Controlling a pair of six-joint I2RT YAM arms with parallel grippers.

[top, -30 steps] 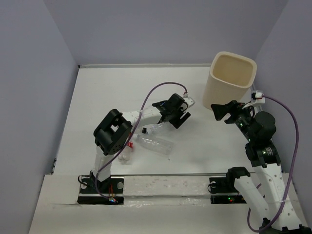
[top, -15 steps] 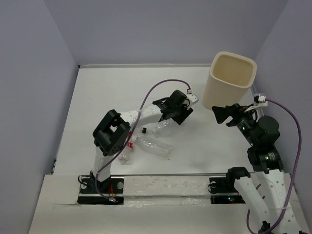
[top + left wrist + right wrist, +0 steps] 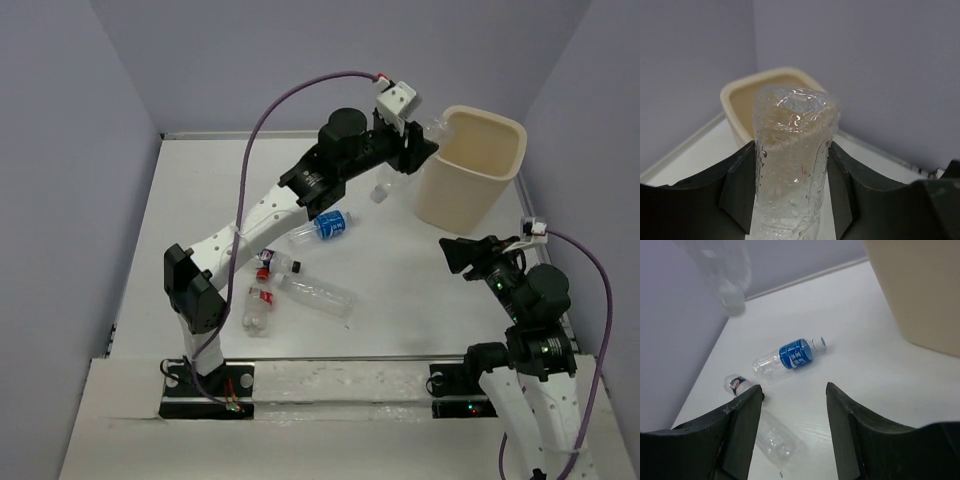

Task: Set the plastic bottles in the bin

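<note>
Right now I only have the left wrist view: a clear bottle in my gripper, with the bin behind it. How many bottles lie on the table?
Observer: Four, by the top view. The blue-labelled bottle is nearest the bin. A dark-labelled bottle, a bare clear bottle and a red-labelled bottle are bunched nearer the left arm's base.
Operator: Is my bottle over the opening?
Observer: Not quite. The left gripper sits just outside the bin's left rim, and the held bottle only reaches that rim.
Operator: Is the right arm in the way?
Observer: No. The right gripper is open and empty, on the bin's near side.
</note>
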